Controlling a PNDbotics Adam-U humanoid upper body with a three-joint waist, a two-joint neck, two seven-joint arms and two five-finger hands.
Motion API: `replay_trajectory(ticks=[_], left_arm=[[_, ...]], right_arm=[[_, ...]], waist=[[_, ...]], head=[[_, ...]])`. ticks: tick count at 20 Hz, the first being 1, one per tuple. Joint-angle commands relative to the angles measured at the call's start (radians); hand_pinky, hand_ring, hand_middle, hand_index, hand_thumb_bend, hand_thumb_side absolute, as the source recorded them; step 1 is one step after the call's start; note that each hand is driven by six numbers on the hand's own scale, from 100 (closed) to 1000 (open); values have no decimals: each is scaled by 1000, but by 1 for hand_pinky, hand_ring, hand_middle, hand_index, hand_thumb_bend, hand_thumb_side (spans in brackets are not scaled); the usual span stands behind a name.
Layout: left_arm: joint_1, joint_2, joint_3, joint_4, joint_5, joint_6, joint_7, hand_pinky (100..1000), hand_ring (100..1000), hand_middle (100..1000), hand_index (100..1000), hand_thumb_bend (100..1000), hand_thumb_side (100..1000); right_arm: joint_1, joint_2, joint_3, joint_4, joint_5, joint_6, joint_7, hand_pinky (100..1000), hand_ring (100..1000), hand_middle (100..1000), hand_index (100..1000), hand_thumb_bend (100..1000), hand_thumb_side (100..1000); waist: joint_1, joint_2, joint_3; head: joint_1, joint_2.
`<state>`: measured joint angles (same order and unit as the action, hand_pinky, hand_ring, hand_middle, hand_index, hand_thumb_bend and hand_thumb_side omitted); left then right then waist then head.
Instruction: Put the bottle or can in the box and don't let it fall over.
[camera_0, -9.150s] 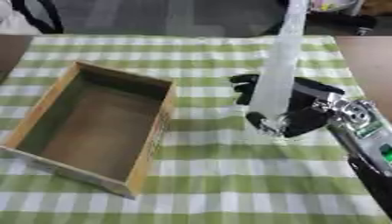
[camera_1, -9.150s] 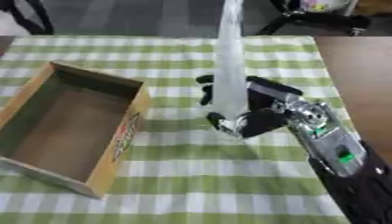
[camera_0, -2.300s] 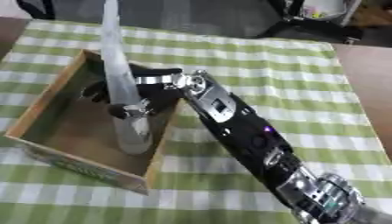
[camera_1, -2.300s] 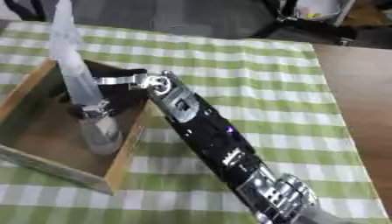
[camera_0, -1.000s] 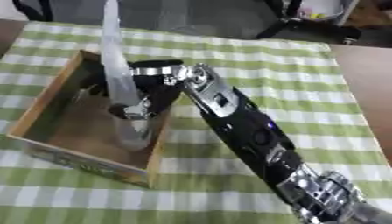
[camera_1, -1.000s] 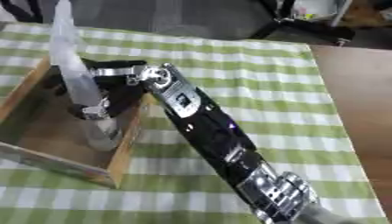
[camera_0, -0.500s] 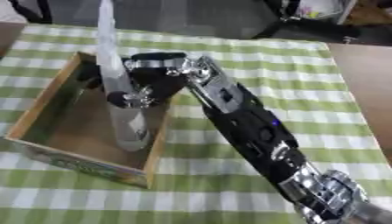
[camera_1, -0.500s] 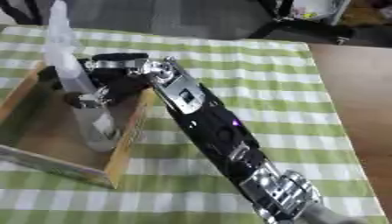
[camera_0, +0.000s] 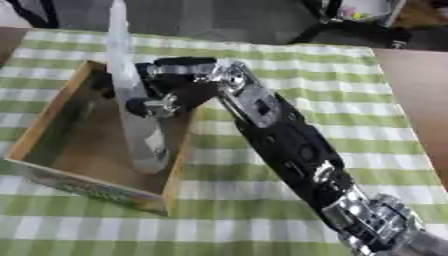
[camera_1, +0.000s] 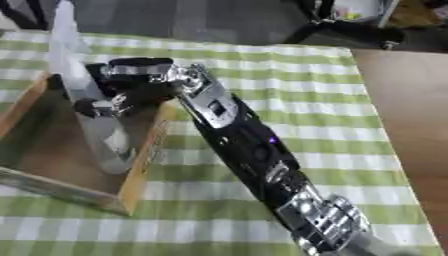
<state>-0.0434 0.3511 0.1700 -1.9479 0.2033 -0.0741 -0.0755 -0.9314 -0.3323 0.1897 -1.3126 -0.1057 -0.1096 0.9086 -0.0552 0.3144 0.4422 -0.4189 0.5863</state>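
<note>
Left eye view: right hand (camera_0: 171, 90) curled round clear bottle (camera_0: 140, 125), which stands w/ base on box (camera_0: 52, 117) floor by right wall. Settle it fully upright, then open fingers slowly, lift straight up

- The place looked like a lab or test room rather than a home.
- A work table (camera_0: 411, 100) with a brown top carried a green-and-white checked cloth (camera_0: 350, 125) laid as a work surface.
- Beyond the table's far edge lay a bare grey floor (camera_0: 219, 20).
- Dark legs of a stand or chair (camera_1: 350, 27) stood on that floor, with a pale, unclear object above them.
</note>
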Motion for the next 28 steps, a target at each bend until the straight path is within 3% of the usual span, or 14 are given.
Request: replay_trajectory(ticks=[1,28], left_arm=[[3,18,12,-13,-2,-6,-1,1000,766,971,841,100,854],[13,16,15,-13,-7,-8,8,1000,763,969,841,100,854]], right_arm=[[-12,-23,-13,-31,-14,11,-2,1000,1000,1000,1000,100,523],[48,-79,-51,-118,-57,44,-2,1000,1000,1000,1000,100,523]], waist=[[12,-19,-4],[32,-23,-51]], head=[[4,-11],[27,-7]])
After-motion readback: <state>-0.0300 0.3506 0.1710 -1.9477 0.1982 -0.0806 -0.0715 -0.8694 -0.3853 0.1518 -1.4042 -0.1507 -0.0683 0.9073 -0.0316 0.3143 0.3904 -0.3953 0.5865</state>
